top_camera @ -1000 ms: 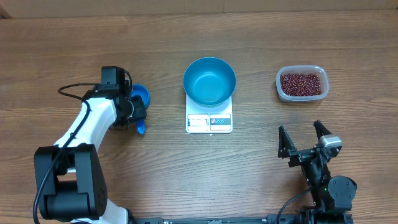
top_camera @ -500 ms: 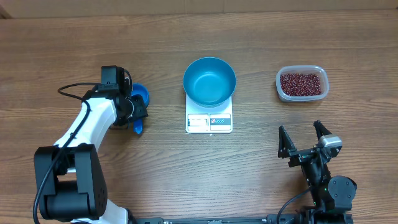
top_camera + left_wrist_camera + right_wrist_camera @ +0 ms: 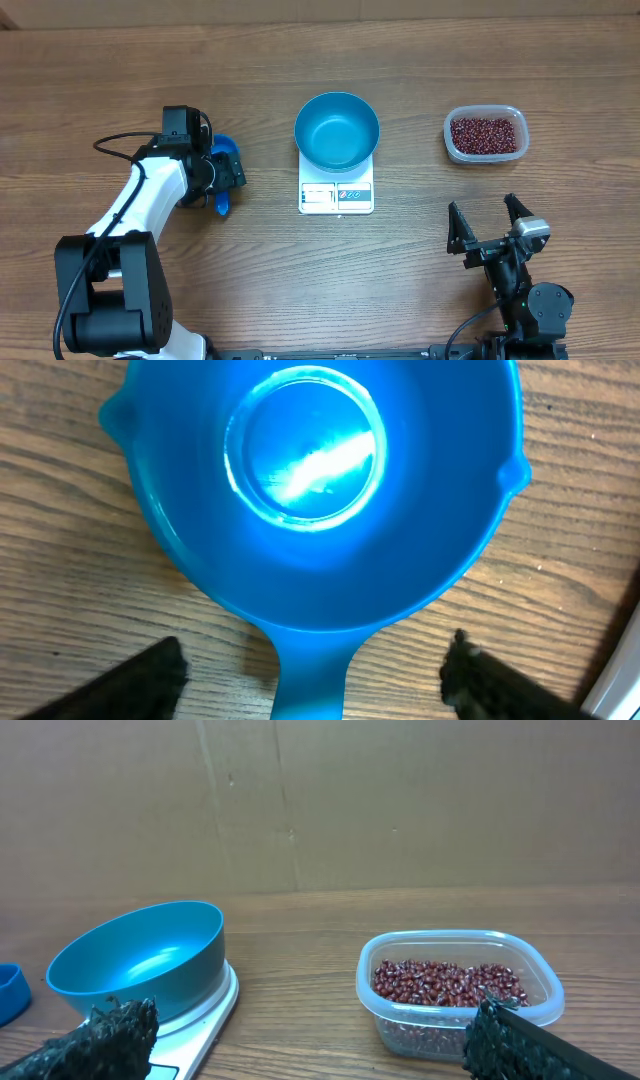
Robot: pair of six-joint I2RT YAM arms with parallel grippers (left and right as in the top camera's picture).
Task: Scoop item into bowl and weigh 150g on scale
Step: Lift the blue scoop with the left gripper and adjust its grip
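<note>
The blue bowl (image 3: 337, 132) stands empty on the white scale (image 3: 336, 196) at mid-table. The item, dark red-brown beans (image 3: 485, 134), fills a clear tub (image 3: 452, 148) at the right. A small blue scoop (image 3: 226, 155) lies on the wood left of the scale. My left gripper (image 3: 225, 180) is open and straddles the scoop's handle (image 3: 310, 680), with bare wood showing on both sides of it. Near the front right, my right gripper (image 3: 490, 228) is open and empty, facing the bowl (image 3: 140, 960) and the beans (image 3: 445, 982).
A brown cardboard wall (image 3: 320, 800) closes off the far side of the wooden table (image 3: 420, 270). The left arm's white link (image 3: 140, 200) runs from the front-left base up to the scoop.
My left gripper's jaws have spread wide and let go of the scoop handle. The scoop stays on the table. The right arm has not moved.
</note>
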